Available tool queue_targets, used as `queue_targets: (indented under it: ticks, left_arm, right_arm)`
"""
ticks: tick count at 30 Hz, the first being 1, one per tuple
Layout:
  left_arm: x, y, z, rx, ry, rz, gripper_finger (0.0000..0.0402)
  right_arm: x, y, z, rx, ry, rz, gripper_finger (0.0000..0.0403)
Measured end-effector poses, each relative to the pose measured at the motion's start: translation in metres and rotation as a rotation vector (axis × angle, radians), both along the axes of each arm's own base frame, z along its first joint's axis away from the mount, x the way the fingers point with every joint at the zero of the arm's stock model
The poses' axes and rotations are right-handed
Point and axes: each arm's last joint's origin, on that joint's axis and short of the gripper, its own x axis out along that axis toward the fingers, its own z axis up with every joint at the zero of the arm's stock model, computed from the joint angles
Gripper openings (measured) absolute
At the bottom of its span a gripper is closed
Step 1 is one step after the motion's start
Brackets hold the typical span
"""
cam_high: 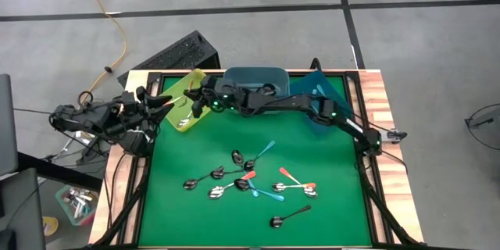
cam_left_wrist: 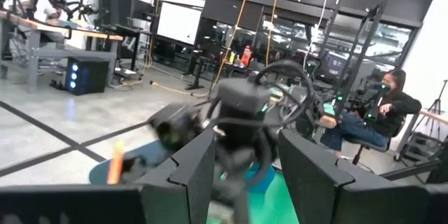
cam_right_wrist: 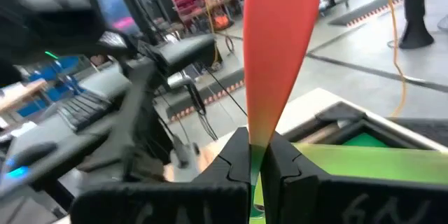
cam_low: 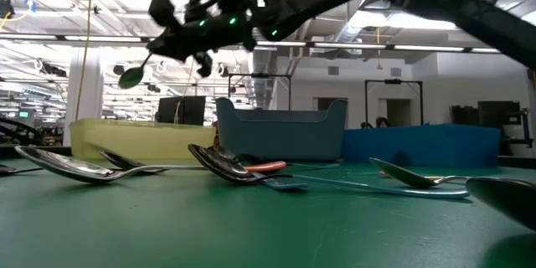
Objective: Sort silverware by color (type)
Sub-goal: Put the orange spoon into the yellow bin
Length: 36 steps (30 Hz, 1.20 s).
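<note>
Your right gripper [cam_right_wrist: 255,171], above the yellow bin [cam_high: 186,98], clamps an orange-handled spoon [cam_right_wrist: 274,49] upright between its fingers.

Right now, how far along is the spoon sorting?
Early going. At least one spoon already lies in the yellow bin. The right gripper holds an orange-handled spoon above that bin; the left gripper waits at the table's left edge. About a dozen spoons remain on the green mat.

- High view: straight down over the green felt table top [cam_high: 234,219].
- Low view: level across it toward three plastic bins.
- Wrist views: forward past each gripper's fingers, very near.
</note>
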Motion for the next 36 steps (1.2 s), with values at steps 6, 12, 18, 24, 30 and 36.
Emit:
queue_targets:
  ticks: [6,12,18,24,30,36]
  left_arm:
    - [0.000,0.000,-0.003,0.008,0.028,0.004,0.0143]
    - [0.000,0.000,-0.005,0.017,0.053,0.012,0.0143]
    - [0.000,0.001,-0.005,0.037,0.070,0.031,0.0143]
    - [0.000,0.001,-0.006,0.045,0.077,0.034,0.0143]
    - [0.000,0.001,-0.006,0.045,0.077,0.033,0.0143]
    - [0.000,0.001,-0.006,0.045,0.076,0.033,0.0143]
  right_arm:
    - [0.022,-0.013,-0.026,0.007,0.031,-0.007,0.0016]
    - [0.025,-0.020,-0.058,0.060,0.091,-0.039,0.0016]
    - [0.024,-0.026,-0.077,0.080,0.166,-0.049,0.0016]
    - [0.022,-0.025,-0.081,0.091,0.232,-0.065,0.0016]
    - [0.022,-0.023,-0.083,0.103,0.257,-0.069,0.0021]
    - [0.021,-0.021,-0.084,0.126,0.273,-0.071,0.0038]
